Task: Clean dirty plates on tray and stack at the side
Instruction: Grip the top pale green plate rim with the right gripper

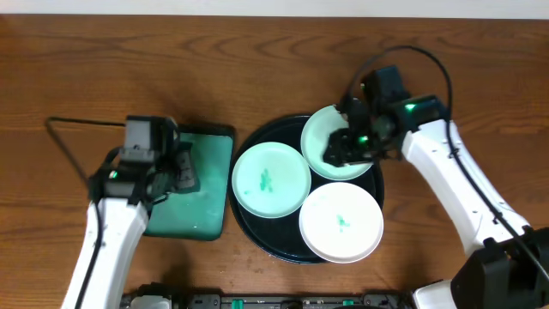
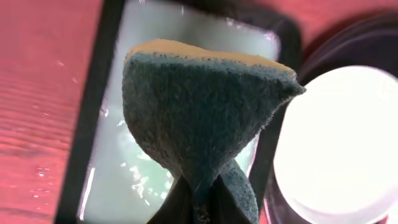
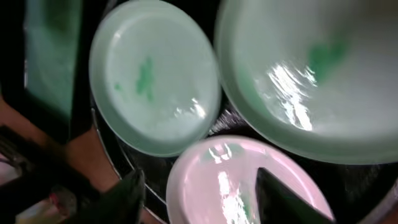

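Plates (image 1: 271,180), three in number, all lie on the black tray (image 1: 266,233), each teal smear unwiped. Left gripper (image 1: 183,172), over the teal rectangular tray (image 1: 206,202) just off the black tray's left rim, is clamped on a sponge (image 2: 205,112). Right gripper (image 1: 343,148) hovers above the rear plate (image 1: 322,129), fingers spread wide and apparently empty, though the overhead view is obstructed. Recommended: right grips that plate's rim firmly and steadies it before the sponge crosses.

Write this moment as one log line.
left gripper shut on sponge | right gripper open over rear mint plate | three plates smeared, on tray
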Robot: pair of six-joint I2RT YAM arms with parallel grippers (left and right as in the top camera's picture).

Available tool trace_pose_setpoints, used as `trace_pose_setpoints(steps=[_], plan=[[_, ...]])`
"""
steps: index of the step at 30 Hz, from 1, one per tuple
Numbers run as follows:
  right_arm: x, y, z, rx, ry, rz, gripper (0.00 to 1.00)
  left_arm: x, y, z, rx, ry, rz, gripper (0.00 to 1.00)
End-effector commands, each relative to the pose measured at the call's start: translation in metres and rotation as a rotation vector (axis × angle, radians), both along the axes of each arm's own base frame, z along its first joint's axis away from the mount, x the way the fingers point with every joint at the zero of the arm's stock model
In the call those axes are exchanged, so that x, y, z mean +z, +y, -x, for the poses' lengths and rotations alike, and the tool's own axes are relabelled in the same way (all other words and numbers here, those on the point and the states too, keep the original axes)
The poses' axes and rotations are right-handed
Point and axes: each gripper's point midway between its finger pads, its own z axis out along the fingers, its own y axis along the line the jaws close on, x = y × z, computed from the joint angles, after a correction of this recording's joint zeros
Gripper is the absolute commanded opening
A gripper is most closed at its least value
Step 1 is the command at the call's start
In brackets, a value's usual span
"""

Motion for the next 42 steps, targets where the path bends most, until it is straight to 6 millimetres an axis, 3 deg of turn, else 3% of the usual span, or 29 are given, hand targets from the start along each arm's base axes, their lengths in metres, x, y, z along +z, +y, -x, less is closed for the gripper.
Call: trace_pose_setpoints(steps=[1, 5, 13, 20, 33, 42], plan=[[-0.010, 0.018, 0.003, -0.019, 0.005, -0.009, 0.60, 0.011, 0.003, 0.001, 0.003, -0.027, -0.012, 0.07], [-0.038, 0.031, 0.001, -0.044, 0.015, -0.005, 0.59, 0.006, 0.003, 0.006, 0.003, 0.007, -0.014, 0.07], [-0.098, 0.034, 0.005, -0.030, 0.125, 0.049, 0.52, 0.003, 0.003, 0.008, 0.003, 0.026, -0.015, 0.07], [-0.123, 0.041, 0.006, -0.020, 0.183, 0.026, 0.46, 0.002, 0.003, 0.008, 0.003, 0.029, -0.016, 0.07], [-0.116, 0.038, 0.008, -0.025, 0.203, 0.036, 0.45, 0.002, 0.003, 0.008, 0.003, 0.027, -0.015, 0.07], [-0.081, 0.034, -0.008, 0.001, 0.148, 0.066, 0.50, 0.002, 0.003, 0.008, 0.003, 0.027, -0.015, 0.07]])
